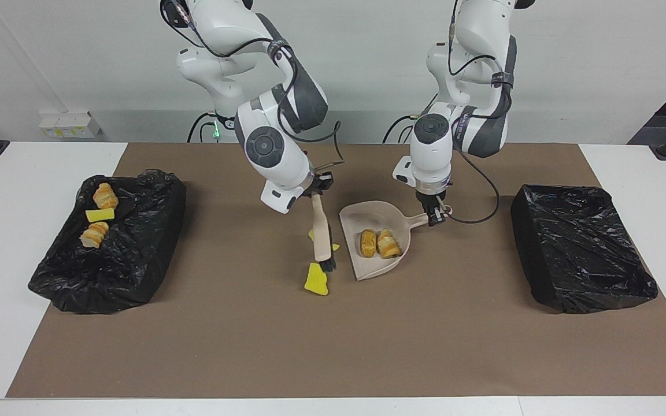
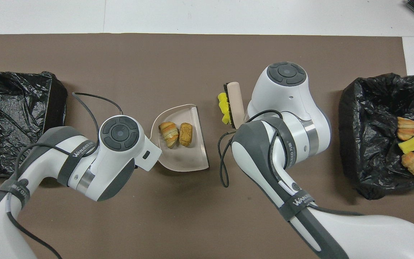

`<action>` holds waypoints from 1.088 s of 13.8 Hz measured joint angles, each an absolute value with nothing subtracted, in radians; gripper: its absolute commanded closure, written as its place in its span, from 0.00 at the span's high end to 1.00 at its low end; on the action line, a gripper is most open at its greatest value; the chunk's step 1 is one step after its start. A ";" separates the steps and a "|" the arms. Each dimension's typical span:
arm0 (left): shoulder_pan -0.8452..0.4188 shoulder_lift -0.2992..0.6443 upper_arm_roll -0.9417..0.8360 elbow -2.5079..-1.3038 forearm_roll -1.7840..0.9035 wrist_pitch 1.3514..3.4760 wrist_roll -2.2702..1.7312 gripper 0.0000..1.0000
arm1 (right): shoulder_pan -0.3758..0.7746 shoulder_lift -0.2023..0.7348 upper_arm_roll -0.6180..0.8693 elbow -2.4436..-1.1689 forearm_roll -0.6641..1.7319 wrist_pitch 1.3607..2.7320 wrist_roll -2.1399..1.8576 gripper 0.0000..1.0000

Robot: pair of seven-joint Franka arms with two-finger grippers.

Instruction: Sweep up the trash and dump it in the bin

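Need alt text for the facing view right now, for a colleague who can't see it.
Right gripper holds a brush over yellow sponge pieces beside the dustpan, which left gripper holds by its handle with two pastries inside.

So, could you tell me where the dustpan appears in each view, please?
Facing view: the dustpan lies mid-mat, below the left gripper, which holds its handle.
Overhead view: the dustpan sits just left of centre.
Shared landmark: two pastry pieces lie in the dustpan in both views.

White table (image 1: pixel 21 190) under brown mat (image 1: pixel 333 346); plain white wall (image 1: pixel 78 58); white socket box (image 1: pixel 70 124) at wall base.
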State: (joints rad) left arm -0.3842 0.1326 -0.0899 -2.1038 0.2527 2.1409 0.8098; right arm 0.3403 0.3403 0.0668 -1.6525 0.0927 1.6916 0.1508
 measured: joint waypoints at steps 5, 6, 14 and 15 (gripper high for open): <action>-0.384 0.133 -0.090 -2.104 0.253 2.141 0.810 0.00 | 0.308 0.445 0.067 -1.658 -0.068 1.762 0.151 0.00; -0.384 0.133 -0.090 -2.104 0.253 2.141 0.810 0.00 | 0.322 0.468 0.070 -1.658 -0.068 1.775 0.150 0.00; -0.379 0.132 -0.089 -2.104 0.253 2.141 0.808 0.00 | 0.505 0.481 0.108 -1.662 0.157 1.775 0.153 0.00; -0.378 0.132 -0.090 -2.104 0.253 2.141 0.807 0.00 | 0.511 0.478 0.116 -1.664 0.208 1.775 0.154 0.00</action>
State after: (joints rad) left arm -0.3778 0.1325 -0.0895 -2.1040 0.2527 2.1408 0.8075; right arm 0.5114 0.4782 0.1161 -1.6636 0.2079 1.7747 0.1536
